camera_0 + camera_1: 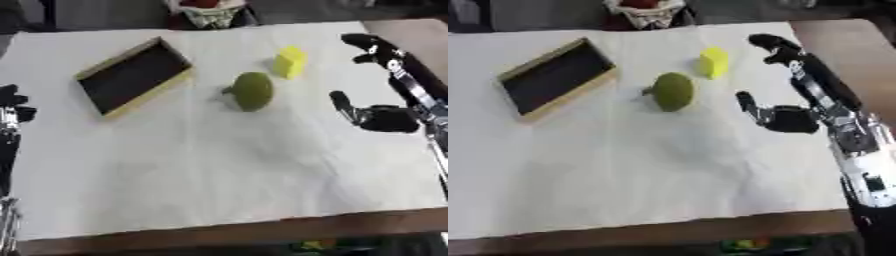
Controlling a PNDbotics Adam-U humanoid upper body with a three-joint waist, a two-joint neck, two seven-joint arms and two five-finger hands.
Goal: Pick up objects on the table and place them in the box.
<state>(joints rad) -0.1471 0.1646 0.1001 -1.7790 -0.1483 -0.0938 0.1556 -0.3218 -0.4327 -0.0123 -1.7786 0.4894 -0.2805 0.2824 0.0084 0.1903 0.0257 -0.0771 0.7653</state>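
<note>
- The right hand (pixel 785 119), black with fingers spread and holding nothing, sits at frame right.
- A round green fruit-like object (pixel 253 90) lies just left of it, centre frame.
- The dark tray-like box with a tan rim (pixel 133 76) sits upper left.
- The left hand (pixel 12 102), at the left edge, is much farther; its fingers cannot be made out.

The robot's black right hand with silver joints (pixel 794 82) comes in from the right side, raised and spread wide: its long fingers (pixel 767 42) reach toward the far side, while the thumb (pixel 750 107) juts out toward the left from the dark palm, nothing held between them. The black left hand (pixel 12 102) shows only at the left edge, its pose unclear
</note>
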